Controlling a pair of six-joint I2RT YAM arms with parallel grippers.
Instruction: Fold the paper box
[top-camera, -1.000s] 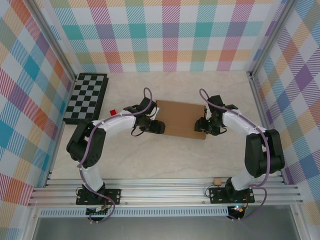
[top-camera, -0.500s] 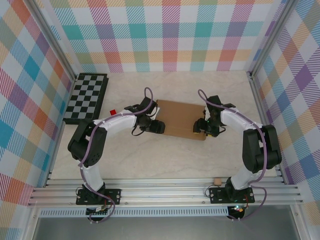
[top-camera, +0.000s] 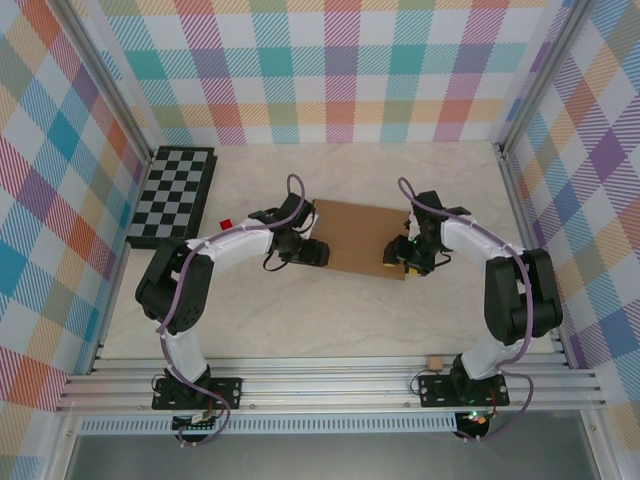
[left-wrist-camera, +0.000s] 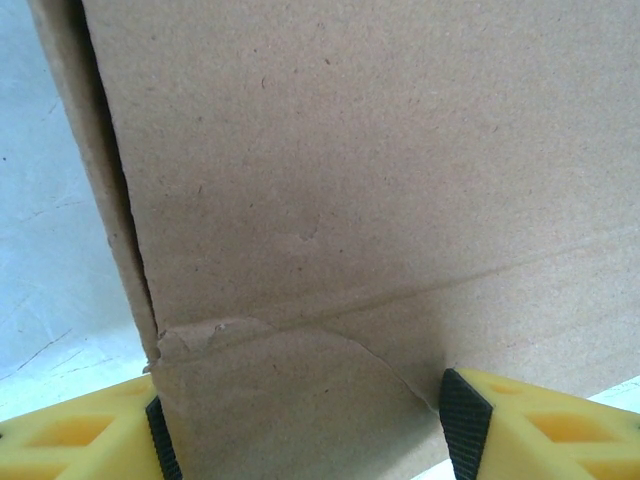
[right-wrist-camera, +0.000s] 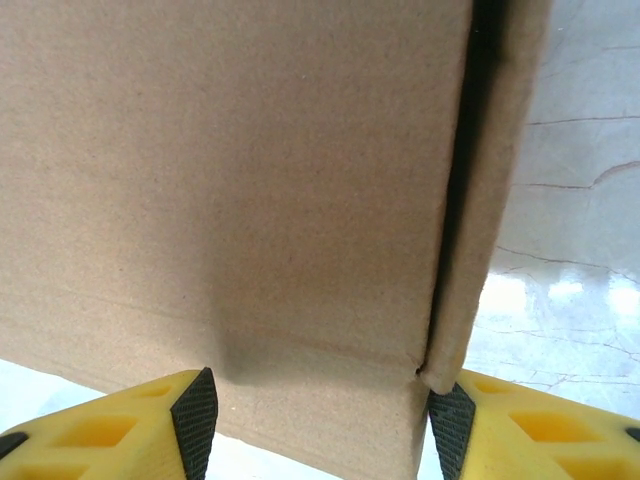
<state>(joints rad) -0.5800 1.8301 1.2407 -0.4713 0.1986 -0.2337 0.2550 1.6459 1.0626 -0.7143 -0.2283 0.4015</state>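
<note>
Left gripper (left-wrist-camera: 305, 440): jaws set wide, one pad beside the edge and the other over the top face at the left end of the paper box (top-camera: 352, 238). Right gripper (right-wrist-camera: 320, 430): jaws wide apart at the box's right end; grip cannot be confirmed. Box lies flat mid-table (top-camera: 300, 320), between both arms

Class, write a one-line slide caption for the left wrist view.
Close-up: the left hand holds its yellow fingers open at a creased corner of the paper box.
</note>
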